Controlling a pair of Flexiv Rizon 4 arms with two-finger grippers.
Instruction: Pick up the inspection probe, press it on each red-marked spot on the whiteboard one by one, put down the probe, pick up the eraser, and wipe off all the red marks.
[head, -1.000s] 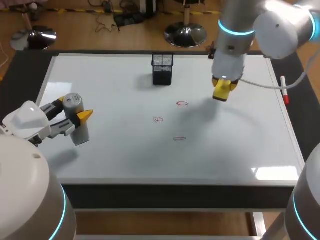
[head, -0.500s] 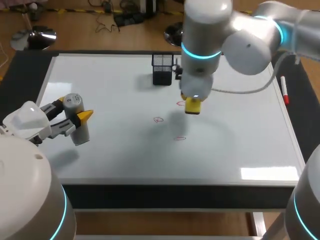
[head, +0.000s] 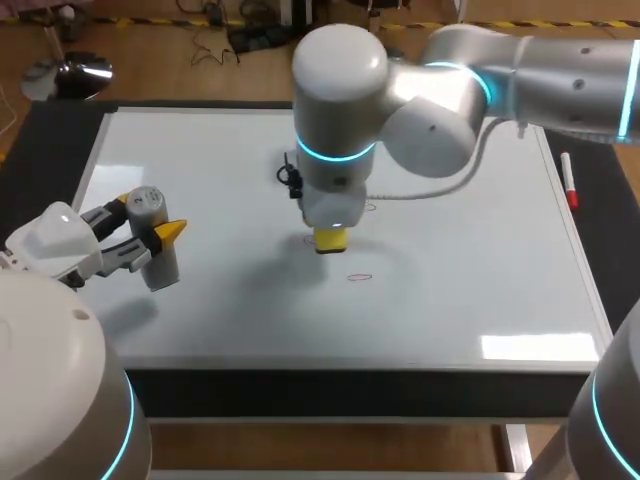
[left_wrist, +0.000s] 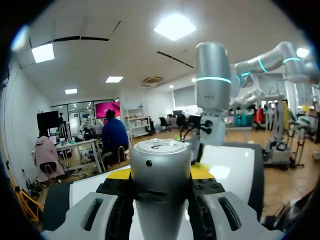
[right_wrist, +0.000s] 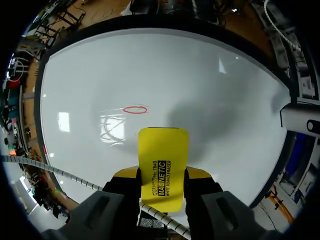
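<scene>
**Over the whiteboard (head: 200, 150), eraser (right_wrist: 162, 160) lines up on a red mark (right_wrist: 135, 109)**

Beneath our right gripper (right_wrist: 161, 176), whose fingers clamp the yellow eraser from both sides, the red mark lies just ahead of the eraser's front edge and a little off to one side. The eraser's long axis runs out along the fingers. The oval mark stretches across that axis, so we judge a short forward wipe would take it. Whether the eraser touches the whiteboard we cannot tell. Our right gripper is plainly the nearer to the mark. Our left gripper (head: 150, 228) sits well apart from it, closed around the probe (head: 158, 250), a grey cylinder held upright. Black print runs along the eraser's face and a small character sits on the probe's cap; we leave both unread.
</scene>
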